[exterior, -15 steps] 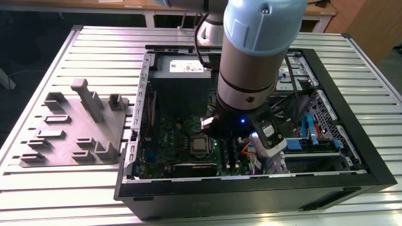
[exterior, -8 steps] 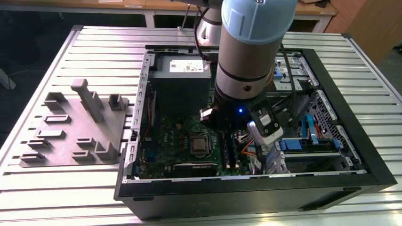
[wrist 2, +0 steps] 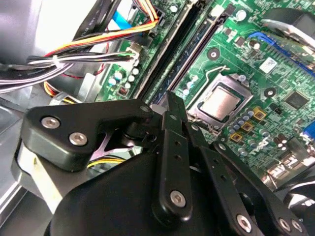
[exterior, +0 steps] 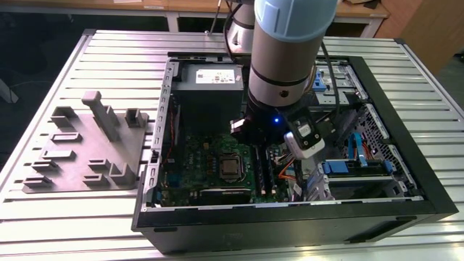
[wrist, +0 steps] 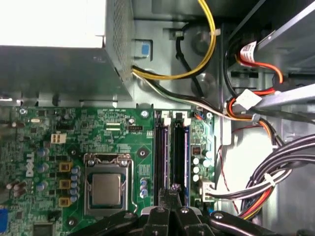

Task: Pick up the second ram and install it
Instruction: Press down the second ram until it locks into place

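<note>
Jaws (wrist: 172, 209) pinched together, poised right over the second ram (wrist: 179, 157), ram seated in green circuit board (wrist: 98, 137) slot

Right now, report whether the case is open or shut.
Open: no side panel covers the case; the exterior view shows the green circuit board inside.

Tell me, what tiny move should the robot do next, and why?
Probably a gentle push straight down. The gripper, closed, sits right above the long black slots on the green board, in line with them. I cannot tell whether anything there is fully seated.
</note>
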You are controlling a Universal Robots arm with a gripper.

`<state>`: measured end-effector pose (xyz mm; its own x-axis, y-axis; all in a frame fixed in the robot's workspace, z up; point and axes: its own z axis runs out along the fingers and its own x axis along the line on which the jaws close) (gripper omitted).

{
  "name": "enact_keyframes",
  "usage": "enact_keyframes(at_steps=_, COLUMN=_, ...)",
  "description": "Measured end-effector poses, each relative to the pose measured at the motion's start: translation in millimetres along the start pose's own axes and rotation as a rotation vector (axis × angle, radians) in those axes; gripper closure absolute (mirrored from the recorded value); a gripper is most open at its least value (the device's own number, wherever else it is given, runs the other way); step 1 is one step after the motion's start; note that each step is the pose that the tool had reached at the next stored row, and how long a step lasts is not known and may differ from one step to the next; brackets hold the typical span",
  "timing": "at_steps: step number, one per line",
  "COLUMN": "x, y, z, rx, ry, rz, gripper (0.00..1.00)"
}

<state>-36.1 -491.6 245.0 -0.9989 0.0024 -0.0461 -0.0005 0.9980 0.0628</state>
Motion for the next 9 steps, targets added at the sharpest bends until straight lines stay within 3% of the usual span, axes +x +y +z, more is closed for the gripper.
enact_keyframes(at_steps=3, x=-0.2, y=0.4, z=-4.5, rx=0.0, ry=0.0, rz=0.0, gripper=0.9)
enact_keyframes(at_steps=9, x=-0.3, y=0.8, z=-6.1, rx=-0.0001, ry=0.0, rz=0.0, gripper=0.9)
